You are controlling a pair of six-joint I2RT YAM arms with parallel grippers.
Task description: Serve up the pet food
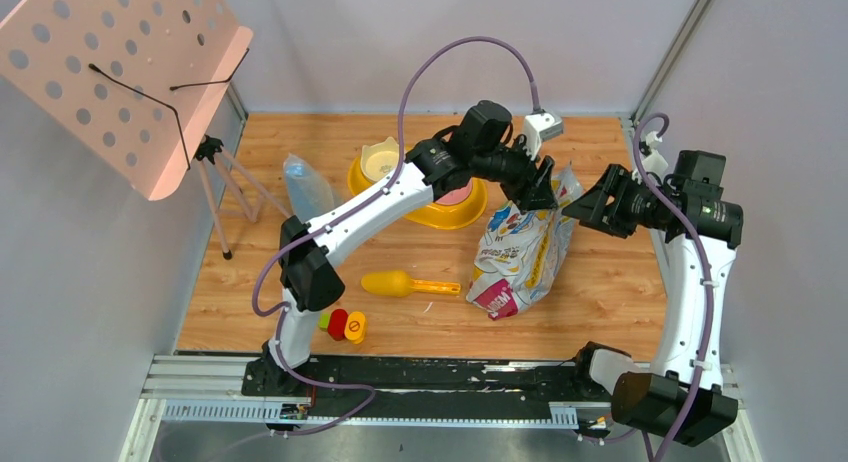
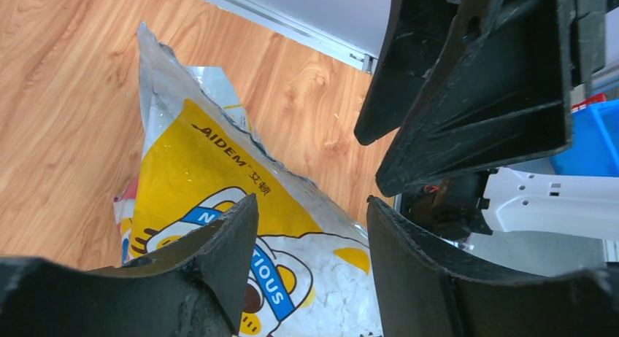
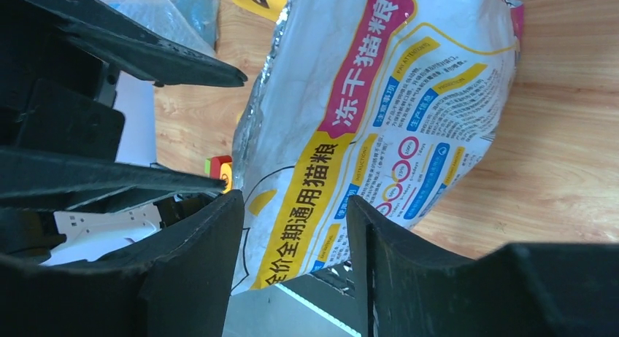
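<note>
right of the middle of the surface [image 1: 610, 312]: a printed foil bag [image 1: 520, 252], propped up, ragged top edge toward the far edge. no pet food to be seen in any view; judged to be inside the bag, with none visible in the yellow bowl [image 1: 440, 214] toward the far edge.

left end effector [image 2: 312, 202] apart, straddling the bag's ragged top, no pinch visible. right end effector [image 3: 295, 198] likewise apart, bag wall filling the gap, not clamped as far as can be told.

possible trouble from here:
- closing on one foil layer only, and so pinching the mouth shut rather than spreading it.
- pulling unevenly from both sides, tearing the foil or toppling the bag and spilling pet food over the surface.
- knocking fingers together, both crowded at the same edge of the bag.

from above and, in part, from the right wrist: the bowl. only from above: the yellow scoop [image 1: 400, 282] lying toward the near edge, and the bag's lean. from both wrists: the jagged rim up close, with the other arm's fingers just beside. only from the right wrist: the bag's panel of small print.
</note>
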